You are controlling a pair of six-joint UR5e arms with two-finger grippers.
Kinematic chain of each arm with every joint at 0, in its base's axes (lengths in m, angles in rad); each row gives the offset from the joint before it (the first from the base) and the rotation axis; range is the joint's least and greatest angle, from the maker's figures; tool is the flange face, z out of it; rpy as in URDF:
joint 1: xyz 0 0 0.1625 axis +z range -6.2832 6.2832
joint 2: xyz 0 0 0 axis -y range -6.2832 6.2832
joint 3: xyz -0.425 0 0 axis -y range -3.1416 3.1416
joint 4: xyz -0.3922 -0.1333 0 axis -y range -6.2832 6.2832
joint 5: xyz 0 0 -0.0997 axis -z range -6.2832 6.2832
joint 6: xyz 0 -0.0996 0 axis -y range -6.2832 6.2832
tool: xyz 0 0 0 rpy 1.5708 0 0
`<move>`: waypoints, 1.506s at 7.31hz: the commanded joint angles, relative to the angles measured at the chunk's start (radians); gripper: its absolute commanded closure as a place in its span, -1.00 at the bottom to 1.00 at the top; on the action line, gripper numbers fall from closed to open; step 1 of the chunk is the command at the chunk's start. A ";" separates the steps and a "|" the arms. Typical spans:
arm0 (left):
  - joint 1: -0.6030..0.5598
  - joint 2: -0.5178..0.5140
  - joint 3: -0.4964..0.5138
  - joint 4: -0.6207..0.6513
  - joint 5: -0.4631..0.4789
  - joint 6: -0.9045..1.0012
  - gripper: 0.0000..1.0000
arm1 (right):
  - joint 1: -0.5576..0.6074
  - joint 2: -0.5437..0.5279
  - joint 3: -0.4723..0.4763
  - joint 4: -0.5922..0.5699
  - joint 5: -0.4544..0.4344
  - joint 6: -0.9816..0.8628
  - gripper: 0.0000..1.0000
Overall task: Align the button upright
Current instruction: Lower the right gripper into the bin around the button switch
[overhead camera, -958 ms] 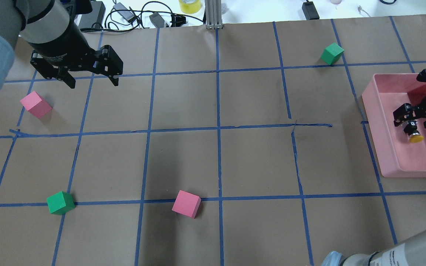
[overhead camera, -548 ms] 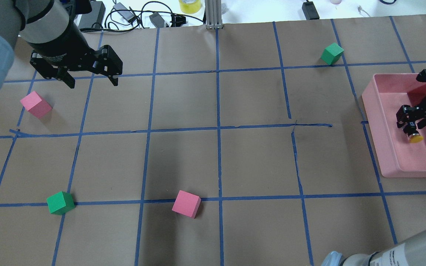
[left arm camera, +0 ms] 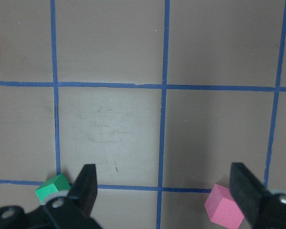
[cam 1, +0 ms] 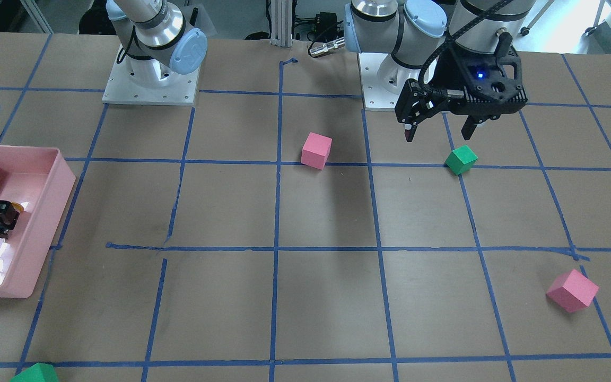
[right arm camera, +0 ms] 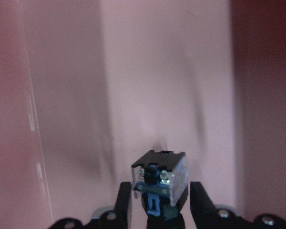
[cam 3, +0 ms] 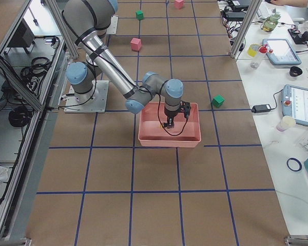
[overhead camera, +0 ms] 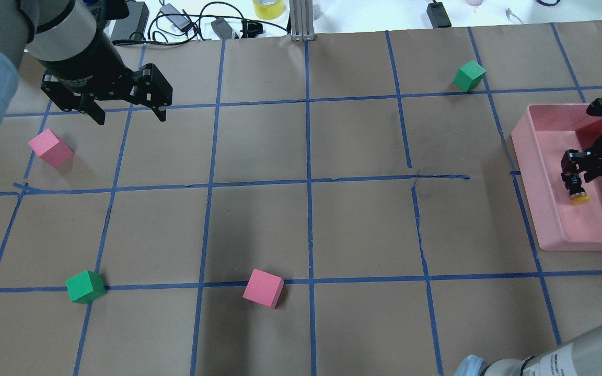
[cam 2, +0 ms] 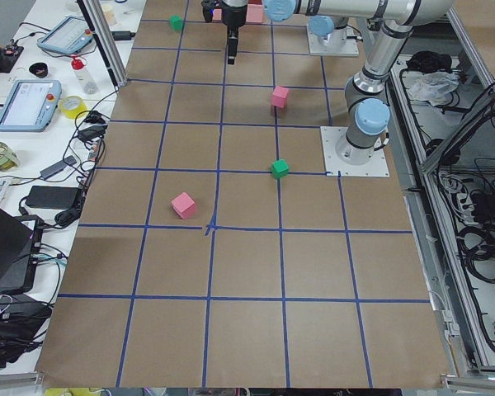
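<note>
- Overhead view, nearest the robot: near pink cube (overhead camera: 263, 288) at 6 o'clock on the table (overhead camera: 363, 230), touching a blue tape line (overhead camera: 363, 280)
- near green cube (overhead camera: 85, 286) at 8 o'clock, on the same line
- Right gripper (overhead camera: 575, 187) at 3 o'clock, down inside the pink tray (overhead camera: 531, 177), jaws half open, closing around the button (overhead camera: 579, 198)
- Button not yet gripped, its black body between the fingers; yellow cap pokes out past the fingertips toward 6 o'clock; grey base end faces the wrist camera; cannot tell whether it touches the tray floor
- far pink cube (overhead camera: 50, 148) at 9 o'clock
- Left gripper (overhead camera: 131, 118) at 10 o'clock, above the table, jaws spread wide, nothing held
- far green cube (overhead camera: 469, 75) at 1 o'clock, apart from the tray
</note>
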 commanded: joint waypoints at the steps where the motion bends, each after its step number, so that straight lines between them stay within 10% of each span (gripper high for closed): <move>1: -0.001 0.000 -0.002 0.000 0.001 0.002 -1.00 | 0.000 -0.001 -0.001 0.003 -0.002 -0.001 0.43; 6: -0.001 -0.001 -0.002 0.000 -0.001 0.000 -1.00 | -0.001 -0.012 -0.010 0.015 -0.005 -0.001 1.00; 9: 0.004 -0.003 0.002 0.000 -0.003 0.002 -1.00 | 0.000 -0.015 -0.013 0.018 -0.002 -0.013 1.00; 11: 0.001 -0.001 0.001 0.000 -0.001 0.002 -1.00 | -0.001 -0.014 -0.007 0.016 -0.003 0.004 0.29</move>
